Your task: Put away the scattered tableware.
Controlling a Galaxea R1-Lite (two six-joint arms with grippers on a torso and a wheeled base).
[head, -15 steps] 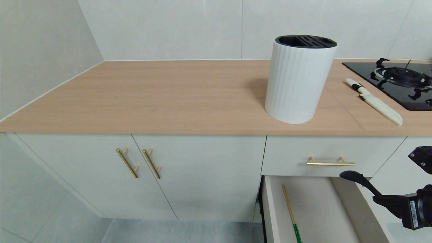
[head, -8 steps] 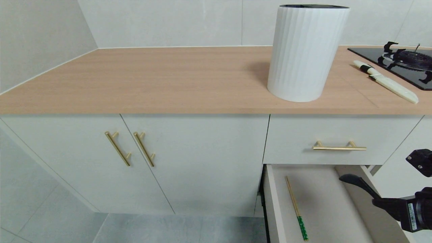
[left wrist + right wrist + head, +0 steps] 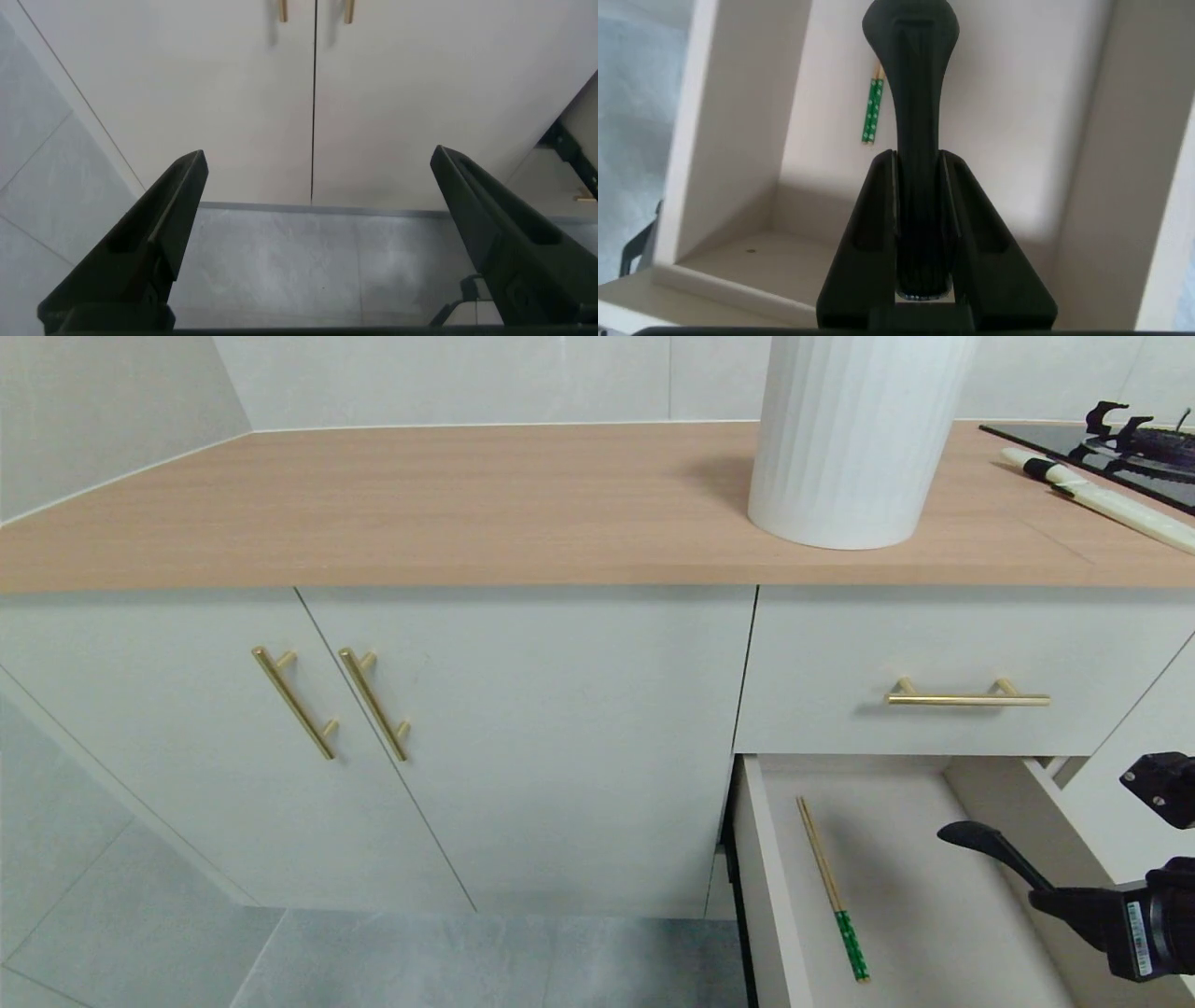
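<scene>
The right pincer (image 3: 966,833), clenched on a black utensil, hangs over the open drawer (image 3: 756,877), where chopsticks (image 3: 834,903) lie by its left wall. The left pincer (image 3: 318,168) is released before the doors (image 3: 392,103). Farther, a knife (image 3: 1102,499) lies on the counter (image 3: 467,504), right of the holder (image 3: 854,439).
</scene>
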